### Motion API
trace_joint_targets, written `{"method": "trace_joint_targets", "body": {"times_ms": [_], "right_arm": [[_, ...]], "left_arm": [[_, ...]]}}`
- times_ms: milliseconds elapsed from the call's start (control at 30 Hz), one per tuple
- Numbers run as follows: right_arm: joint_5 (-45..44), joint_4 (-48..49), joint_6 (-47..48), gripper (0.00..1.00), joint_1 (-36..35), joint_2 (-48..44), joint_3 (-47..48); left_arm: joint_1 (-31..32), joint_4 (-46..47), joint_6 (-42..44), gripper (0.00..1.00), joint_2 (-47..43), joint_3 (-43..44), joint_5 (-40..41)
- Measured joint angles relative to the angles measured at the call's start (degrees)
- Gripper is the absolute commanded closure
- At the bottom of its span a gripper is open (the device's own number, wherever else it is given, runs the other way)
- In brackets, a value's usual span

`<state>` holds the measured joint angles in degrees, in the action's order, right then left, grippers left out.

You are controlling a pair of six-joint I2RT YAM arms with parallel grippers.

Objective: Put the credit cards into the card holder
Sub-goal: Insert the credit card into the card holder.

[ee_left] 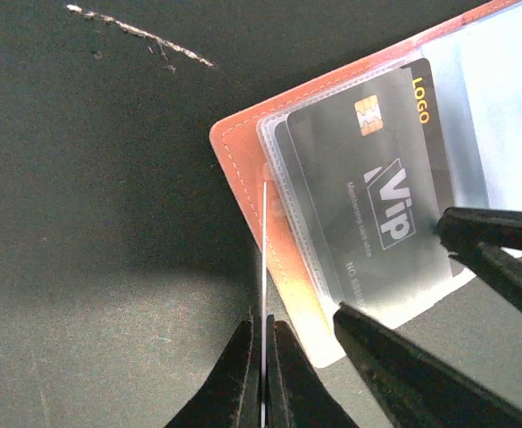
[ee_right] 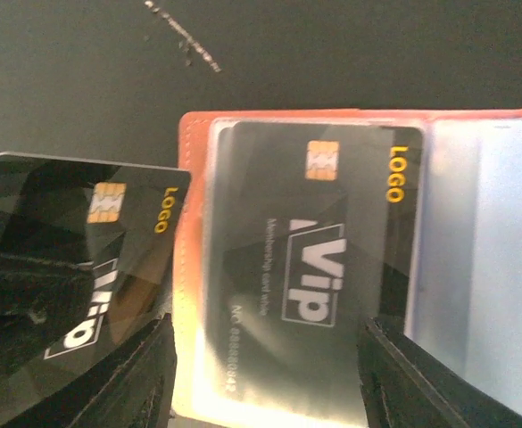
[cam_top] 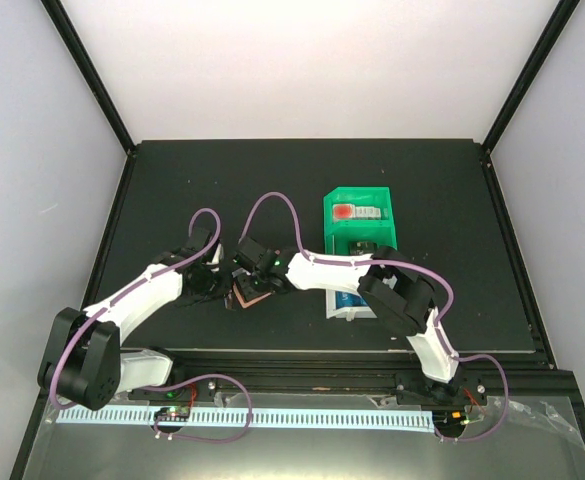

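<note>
The salmon-pink card holder (cam_top: 244, 297) lies open on the black table between both arms. A black VIP credit card (ee_left: 368, 205) (ee_right: 305, 259) sits inside its clear pocket (ee_left: 274, 152). My left gripper (ee_left: 267, 325) (cam_top: 217, 283) is shut on a second black card, seen edge-on (ee_left: 265, 241) in the left wrist view and face-on (ee_right: 91, 223) in the right wrist view. That card stands at the holder's salmon edge (ee_right: 189, 267). My right gripper (ee_right: 265, 374) (ee_left: 392, 267) is open. Its fingers (ee_right: 145, 374) straddle the lower end of the pocketed card.
A green bin (cam_top: 360, 215) with a red item inside stands right of centre. A white bin (cam_top: 350, 303) lies just below it, partly under my right arm (cam_top: 402, 300). Pale scratch marks (ee_left: 140, 36) cross the table beyond the holder.
</note>
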<state>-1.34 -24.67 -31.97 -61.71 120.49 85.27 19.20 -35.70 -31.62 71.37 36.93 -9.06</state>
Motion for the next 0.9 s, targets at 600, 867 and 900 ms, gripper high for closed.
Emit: {"method": "trace_joint_targets", "body": {"times_ms": [600, 867, 900], "right_arm": [[1.03, 4.68, -1.9, 0.42, 2.78, -2.38, -3.89], [1.36, 4.7, -1.49, 0.42, 2.89, 0.17, -1.2], [1.44, 4.74, -1.44, 0.42, 2.89, 0.39, -1.14]], "left_arm": [[0.0, -0.42, -0.81, 0.98, -5.92, -0.24, 2.34], [0.0, -0.28, -1.46, 0.98, -3.26, -0.24, 3.08], [0.0, -0.26, -1.46, 0.98, -2.58, -0.24, 3.1]]}}
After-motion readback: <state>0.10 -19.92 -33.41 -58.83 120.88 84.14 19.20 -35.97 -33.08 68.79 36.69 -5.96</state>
